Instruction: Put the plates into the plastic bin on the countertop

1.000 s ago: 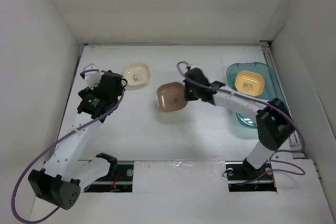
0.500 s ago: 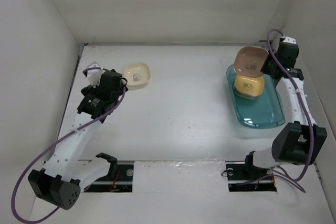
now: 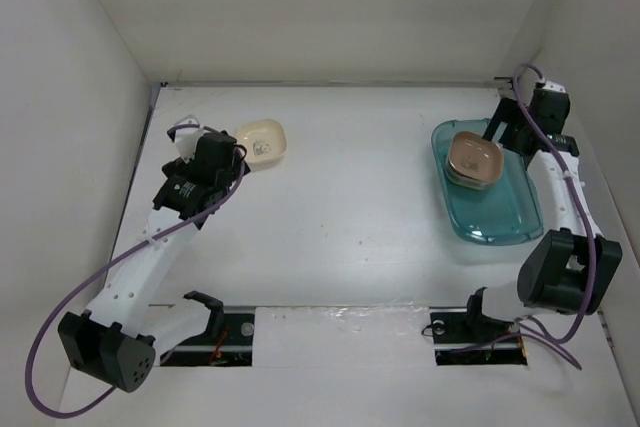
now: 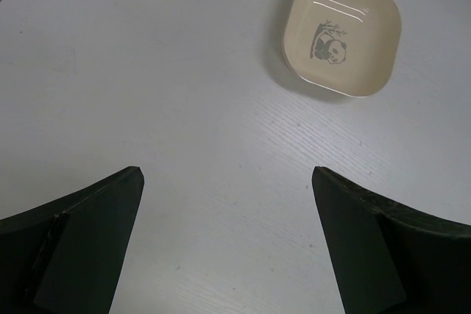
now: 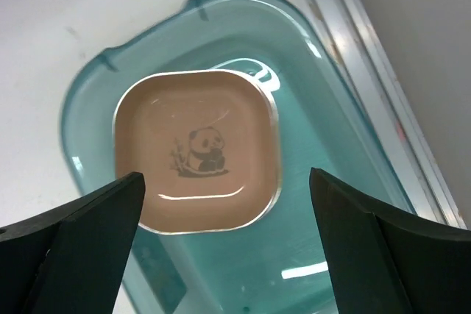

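My right claw (image 5: 224,176) hangs open, holding nothing, over the brown panda plate (image 5: 197,148) lying inside the teal plastic bin (image 5: 346,204); that one looks delivered. Next, the cream panda plate (image 4: 343,33) on the countertop (image 4: 147,71), ahead of my open left claw (image 4: 227,174), likely needs a rim pinch

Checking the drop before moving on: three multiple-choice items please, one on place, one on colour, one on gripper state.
1. Where is the brown plate? A) in the plastic bin B) outside it, by the wall C) held in mid-air
2. What colour is the lone plate on the bare countertop? A) purple B) cream C) green
3. How is the right gripper? A) shut on a plate B) shut, empty C) open, empty
Answers: 1 A, teal walls surround it; 2 B, cream in the left wrist view; 3 C, jaws wide apart above the bin.
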